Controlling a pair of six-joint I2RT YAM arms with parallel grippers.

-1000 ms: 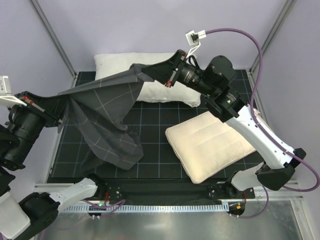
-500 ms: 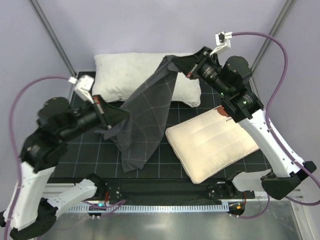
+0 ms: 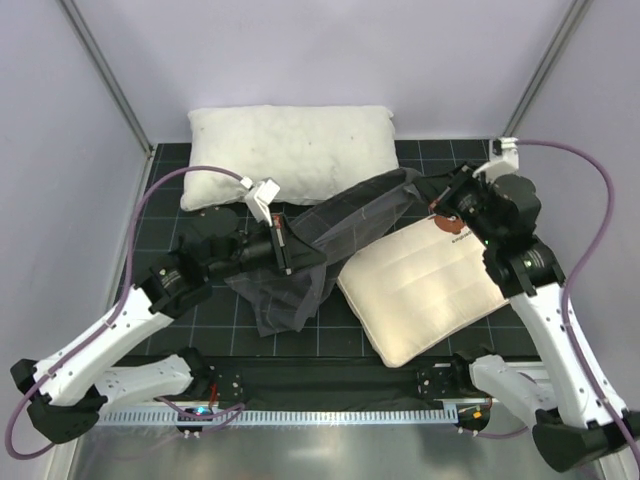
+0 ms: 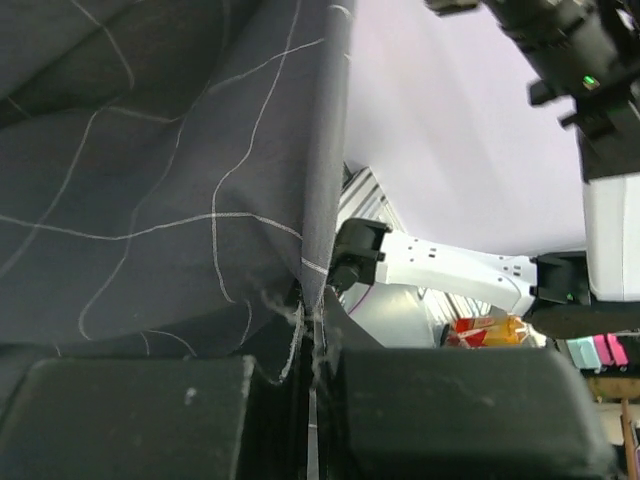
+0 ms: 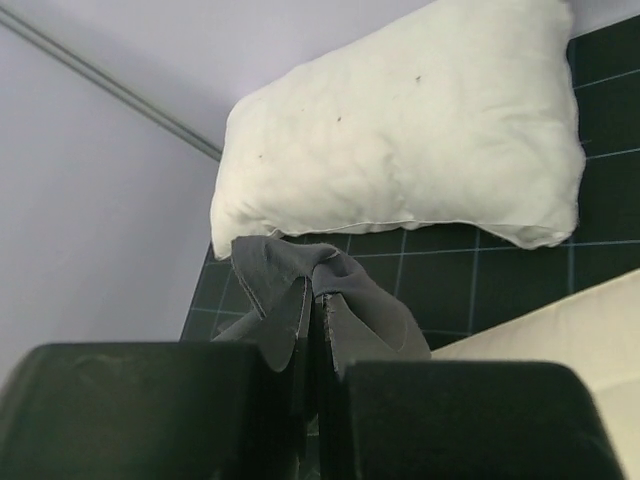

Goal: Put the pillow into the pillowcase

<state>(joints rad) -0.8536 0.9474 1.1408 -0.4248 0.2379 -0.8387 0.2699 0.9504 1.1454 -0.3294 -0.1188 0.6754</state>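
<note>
Left gripper (image 3: 298, 256) and right gripper (image 3: 424, 194) each pinch tight on an edge of the pillowcase (image 3: 335, 225), cloth stretched between them just beside the pillow (image 3: 420, 290).

Grey pale-gridded pillowcase (image 3: 285, 300), cream pillow (image 3: 420, 290) with seemingly brown print (image 3: 441, 222).

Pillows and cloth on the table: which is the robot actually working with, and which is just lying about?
Part of the job:
- pillowcase, dark grey with thin light lines, pinched by the left gripper and the right gripper
- cream pillow, quilted, not yet in the case

Just lying about:
- white pillow, the big plain one at the back
</note>
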